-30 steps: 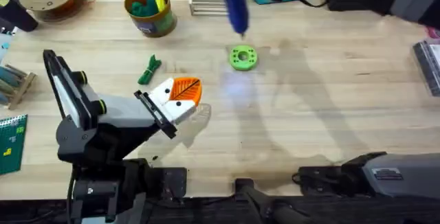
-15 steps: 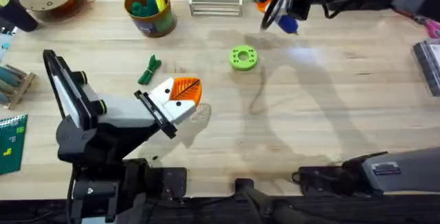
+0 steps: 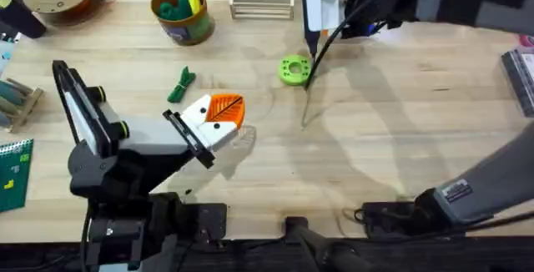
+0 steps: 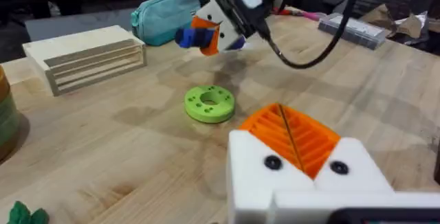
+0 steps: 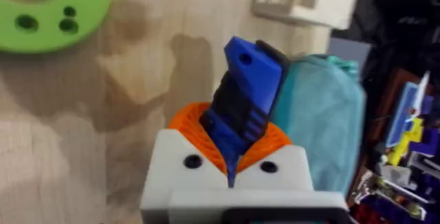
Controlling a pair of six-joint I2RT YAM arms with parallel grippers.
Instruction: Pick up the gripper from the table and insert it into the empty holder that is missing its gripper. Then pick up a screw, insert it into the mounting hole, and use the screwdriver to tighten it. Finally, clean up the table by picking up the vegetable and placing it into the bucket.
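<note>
Where the overhead looks down, the green ring (image 3: 294,70) lies to the right of both the white left gripper (image 3: 219,122), clenched on its orange pads, and the bucket (image 3: 182,12); the vegetable (image 3: 181,84) lies nearby. The right wrist shows the right gripper (image 5: 230,157) grasping the blue screwdriver (image 5: 244,100) beside a teal pouch (image 5: 326,124)
</note>
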